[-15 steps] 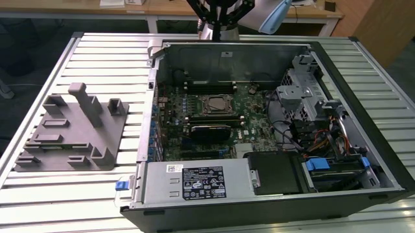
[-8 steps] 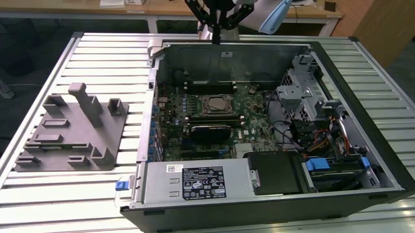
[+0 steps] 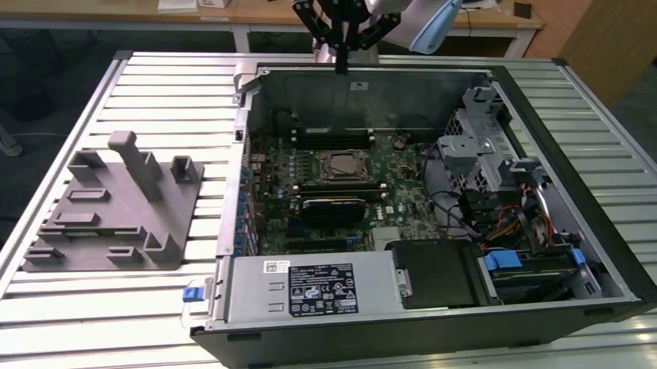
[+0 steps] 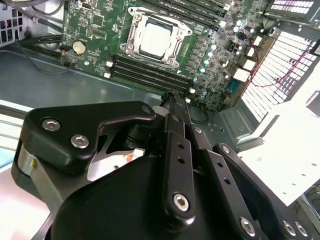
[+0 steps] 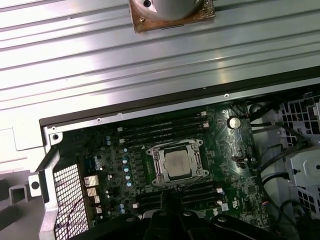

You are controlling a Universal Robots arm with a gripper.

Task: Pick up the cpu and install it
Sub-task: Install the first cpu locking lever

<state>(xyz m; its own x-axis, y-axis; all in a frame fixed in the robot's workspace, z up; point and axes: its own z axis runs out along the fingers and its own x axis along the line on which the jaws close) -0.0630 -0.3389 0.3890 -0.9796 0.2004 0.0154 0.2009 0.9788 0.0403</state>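
Note:
The cpu (image 3: 336, 165) lies flat in the metal-framed socket on the green motherboard (image 3: 395, 196) inside the open computer case. Its silvery-beige top faces up, seen as the cpu (image 4: 154, 40) in the second wrist view and the cpu (image 5: 177, 164) in the first wrist view. My gripper (image 3: 342, 69) hangs well above the case's far wall, apart from the chip. Its black fingers (image 4: 176, 107) press together with nothing between them. The gripper (image 5: 170, 194) tip points down toward the memory slots beside the socket.
The case (image 3: 575, 254) lies open on a slatted metal table (image 3: 154, 84). A grey plastic holder (image 3: 113, 207) with upright posts stands on the exterior view's left. A black heatsink block (image 3: 331, 209), a silver power supply (image 3: 308, 288) and drive cages (image 3: 482, 150) with cables crowd the case.

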